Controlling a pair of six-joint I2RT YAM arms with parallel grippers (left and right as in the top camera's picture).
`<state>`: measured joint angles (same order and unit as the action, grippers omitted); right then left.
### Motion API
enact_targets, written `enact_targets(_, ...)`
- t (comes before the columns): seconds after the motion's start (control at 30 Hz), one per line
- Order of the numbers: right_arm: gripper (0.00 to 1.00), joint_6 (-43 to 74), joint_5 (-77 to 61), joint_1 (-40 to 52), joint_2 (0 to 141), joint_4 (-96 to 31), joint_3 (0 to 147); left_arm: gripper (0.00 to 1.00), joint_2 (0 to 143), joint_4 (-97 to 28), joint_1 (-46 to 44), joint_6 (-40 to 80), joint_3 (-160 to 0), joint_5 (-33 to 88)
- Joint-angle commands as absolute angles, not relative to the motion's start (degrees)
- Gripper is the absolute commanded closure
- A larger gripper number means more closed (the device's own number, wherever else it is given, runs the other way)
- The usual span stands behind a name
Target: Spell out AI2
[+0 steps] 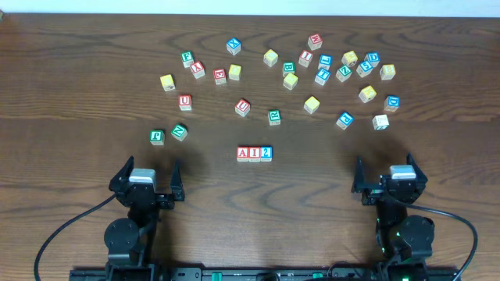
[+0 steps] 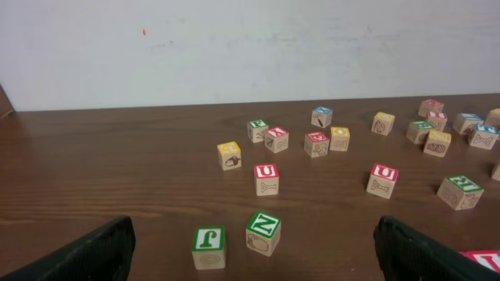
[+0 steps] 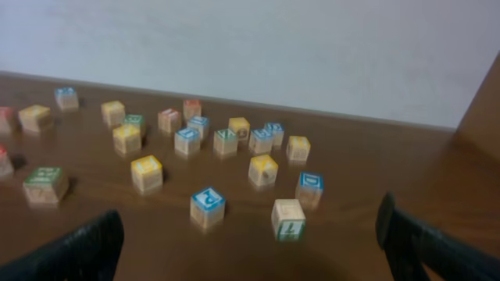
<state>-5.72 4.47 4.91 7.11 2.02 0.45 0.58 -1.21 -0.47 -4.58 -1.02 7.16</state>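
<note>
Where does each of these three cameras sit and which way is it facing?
Overhead: above the table, looking straight down on the AI2 row; both arms at the bottom edge, left tool and right tool open.
Left wrist: low on the left arm, facing across the table to the wall; its fingers in the bottom corners.
Right wrist: on the right arm, facing likewise; fingers in the bottom corners.
Shared: overhead and left wrist both show the green N block.

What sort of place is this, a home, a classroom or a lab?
Likely a robotics lab bench: the left gripper and right gripper sit open at a wooden table strewn with alphabet blocks, before a bare white wall.
</note>
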Motion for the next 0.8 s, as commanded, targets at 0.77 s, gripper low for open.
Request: enact_targets(0.77, 0.01, -3.5, 0.5, -0.2, 0.3, -4.4, 0.3, 0.04, 0.2, -3.5, -0.2, -5.1, -0.2, 8.0)
